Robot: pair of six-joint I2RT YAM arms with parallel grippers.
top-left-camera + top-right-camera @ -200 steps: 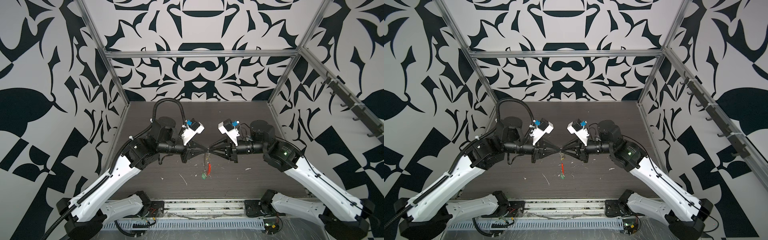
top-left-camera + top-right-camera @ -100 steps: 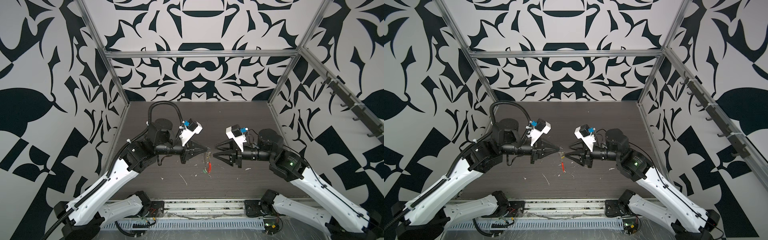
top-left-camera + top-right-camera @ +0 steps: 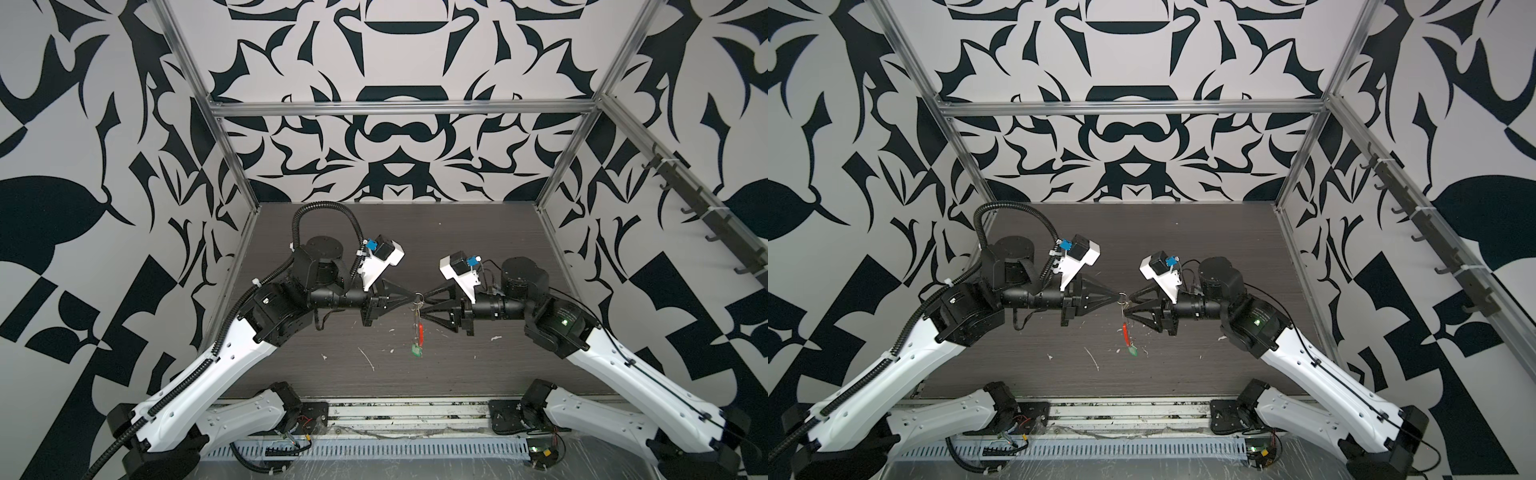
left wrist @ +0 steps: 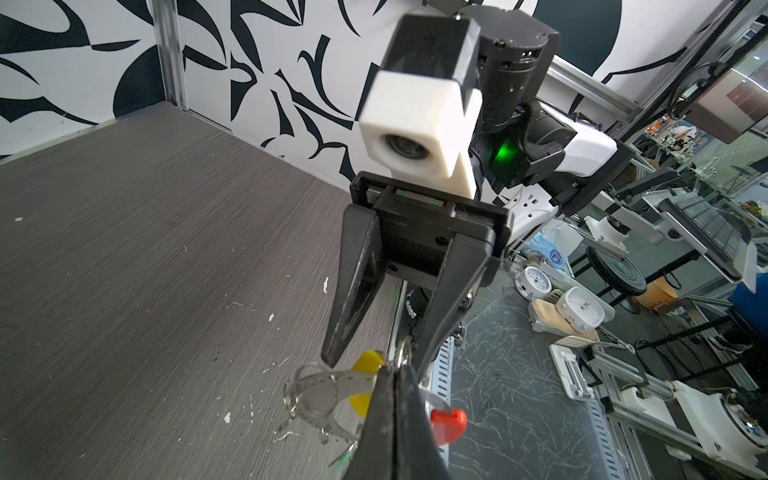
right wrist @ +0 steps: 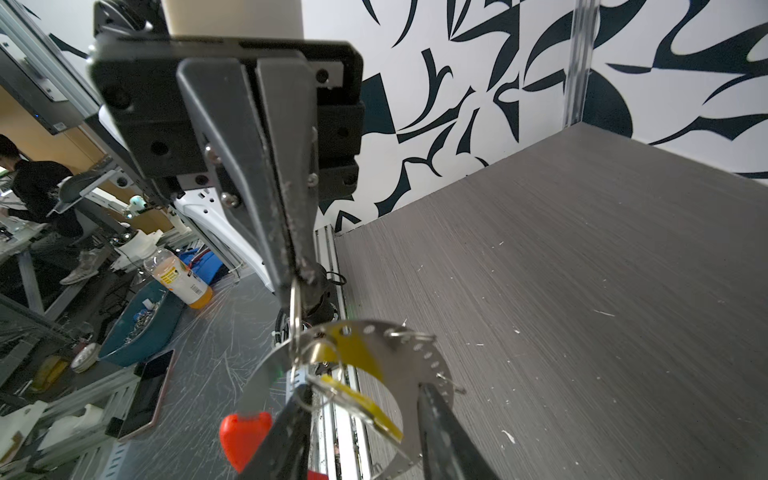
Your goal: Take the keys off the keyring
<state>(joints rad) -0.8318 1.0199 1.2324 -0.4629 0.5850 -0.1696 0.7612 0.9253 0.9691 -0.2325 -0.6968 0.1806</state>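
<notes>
Two arms meet over the middle of the dark table (image 3: pixel 498 249), and one bundle hangs between them. The left gripper (image 3: pixel 412 296) is closed tight on one small silver ring (image 5: pixel 295 316) at the top of the bundle, and everything else dangles from that ring.

The keyring (image 5: pixel 428 361) shows in the right wrist view as one curved silver band punched with a row of holes. It carries one red sleeve (image 3: pixel 1125 334). Of the keys, one green tag (image 3: pixel 415 352) hangs lowest in both top views, below the red sleeve. One small brass-coloured piece (image 5: pixel 319 351) sits just beside the gripped ring, too blurred to read further. Two yellow patches also show on the bundle – one tag or two, I cannot tell.

The right gripper (image 3: pixel 424 306) has its two jaws well apart, one finger on each side of the band, and grips nothing. One of its fingers (image 5: pixel 444 432) stands beside the band's outer edge.

White scraps (image 3: pixel 368 359) lie scattered on the table beneath – too many and too small to count surely.
</notes>
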